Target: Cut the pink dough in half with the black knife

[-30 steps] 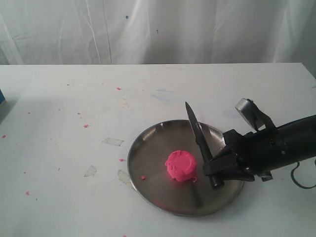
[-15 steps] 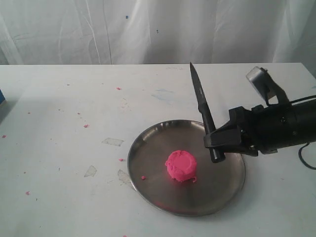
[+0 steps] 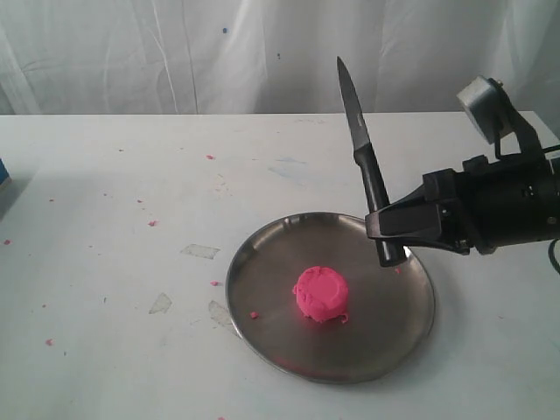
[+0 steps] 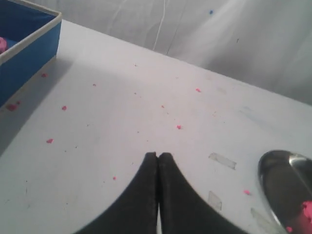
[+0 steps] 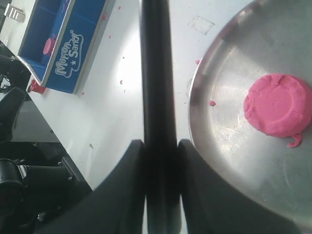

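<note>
The pink dough (image 3: 321,295) (image 5: 278,104) is one round whole puck near the middle of the steel plate (image 3: 262,324) (image 5: 229,146). My right gripper (image 3: 381,229) (image 5: 158,144) is shut on the handle of the black knife (image 3: 360,149) (image 5: 156,73). It holds the knife in the air above the plate's far right rim, blade pointing up and slightly left. The blade is well clear of the dough. My left gripper (image 4: 158,155) is shut on nothing, high over bare table left of the plate (image 4: 287,170); it does not show in the exterior view.
A blue box (image 4: 22,44) (image 5: 68,48) stands at the table's far left. Tiny pink crumbs (image 3: 152,222) and bits of clear tape (image 3: 201,251) lie scattered on the white table (image 3: 131,175). A white curtain hangs behind.
The right arm has lifted the knife from just beside the dough, low over the plate, up and back to the right. The blade now stands more upright. The dough has not moved.
</note>
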Available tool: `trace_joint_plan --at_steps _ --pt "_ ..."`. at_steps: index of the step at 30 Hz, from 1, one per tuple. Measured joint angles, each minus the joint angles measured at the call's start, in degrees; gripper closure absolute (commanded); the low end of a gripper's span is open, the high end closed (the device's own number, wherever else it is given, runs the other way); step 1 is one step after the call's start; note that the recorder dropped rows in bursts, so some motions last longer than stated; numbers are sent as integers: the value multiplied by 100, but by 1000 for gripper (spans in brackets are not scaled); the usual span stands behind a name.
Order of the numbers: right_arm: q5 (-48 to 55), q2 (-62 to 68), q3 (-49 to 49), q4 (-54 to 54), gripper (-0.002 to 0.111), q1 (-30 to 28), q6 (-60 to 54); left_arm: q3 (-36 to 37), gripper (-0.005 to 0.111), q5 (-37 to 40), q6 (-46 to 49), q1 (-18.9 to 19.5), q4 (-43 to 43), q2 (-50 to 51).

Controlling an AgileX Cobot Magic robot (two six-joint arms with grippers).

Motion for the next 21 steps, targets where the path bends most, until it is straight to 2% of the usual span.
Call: trace_joint_plan --at_steps 3,6,10,14,17,21 --pt "0 0 0 -11 108 0 -21 -8 107 -405 -426 0 -27 0" --pt "0 0 0 -11 108 0 -23 -8 107 -1192 -1175 0 -85 0" --pt "0 0 0 -11 108 0 -33 -8 107 -2848 -2899 0 -152 -10" --pt "-44 0 0 -11 108 0 -33 -296 107 -3814 -4450 0 134 -19" --pt "-114 0 0 -11 108 0 -33 -1003 107 -4027 -4953 0 1355 140" --pt "-205 0 0 -11 108 0 -33 -2127 107 -4005 -4949 0 4322 802"
